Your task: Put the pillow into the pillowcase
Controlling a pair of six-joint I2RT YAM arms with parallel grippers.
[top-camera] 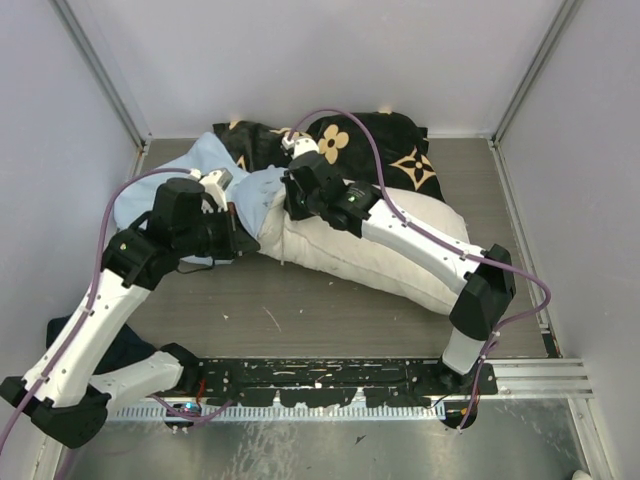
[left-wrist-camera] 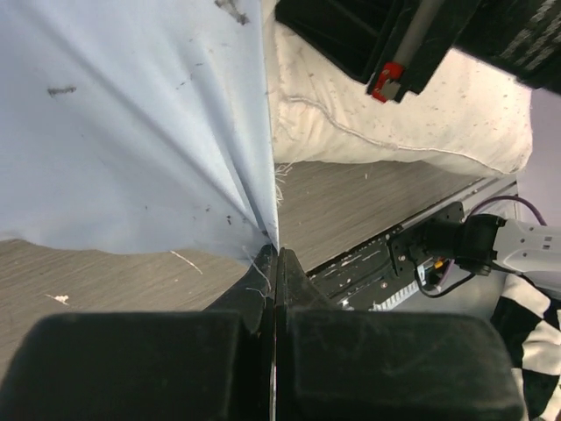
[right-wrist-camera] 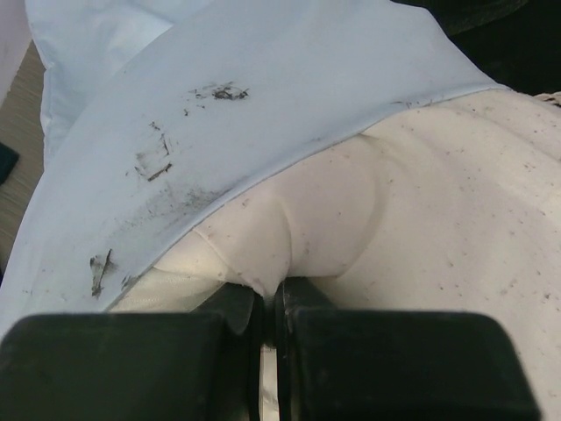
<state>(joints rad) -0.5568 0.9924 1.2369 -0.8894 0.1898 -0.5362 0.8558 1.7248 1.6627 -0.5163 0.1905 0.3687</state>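
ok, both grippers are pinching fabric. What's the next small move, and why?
Probably ease the right gripper a little deeper toward the pillowcase, feeding the pillow in. It is shut on the pillow's end, and the case's hem covers only that end; the top view shows most of the pillow outside. The left gripper, shut on the case's edge, can brace it.

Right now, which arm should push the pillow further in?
Probably right: the right gripper pinches the pillow at the pillowcase mouth; the left gripper only holds the pillowcase edge.
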